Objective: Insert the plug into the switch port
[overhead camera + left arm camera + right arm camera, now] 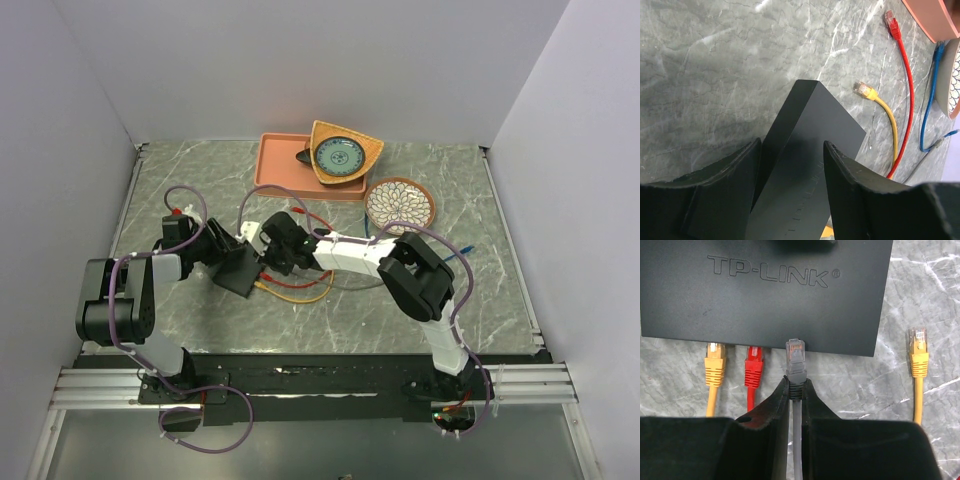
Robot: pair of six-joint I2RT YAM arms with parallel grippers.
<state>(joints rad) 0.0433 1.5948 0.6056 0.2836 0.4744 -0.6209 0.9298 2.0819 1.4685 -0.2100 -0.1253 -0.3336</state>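
**Item 1. Right tool (pixel 796 385).** Closed narrow on the grey plug (pixel 795 360), gripping the boot just behind the clear head. The cable trailed back between my fingers.

**Item 2. Left tool (pixel 792 144).** Jaws stood apart, one on each side of the switch (pixel 805 150). I could not tell whether they pinched it or only flanked it.

**Item 3. Switch.** Lay on the table (pixel 930 290) between my two tools, left of its middle, lettered face up. Its long port edge ran crosswise in front of the right tool. The sockets were hidden under that edge.

**Item 4. Governing relation.** The grey plug's long axis pointed dead ahead, square to the port edge, with its tip right at that edge. I could not tell whether it had entered a socket. The right arm was the nearer one to the ports, and the left sat on the switch's far side. In my judgement the next move called for a straight push along the plug's axis, with the left tool bracing.

**Item 5. Neighbours and room.**
- The red plug (pixel 753 365) sat just beside on the left, with a yellow plug (pixel 714 362) beyond it. Both were at the port edge, so there was little sideways slack on that side.
- To the right the switch edge ran bare to its corner.
- A loose second yellow plug (pixel 918 352) lay past that corner, well apart.
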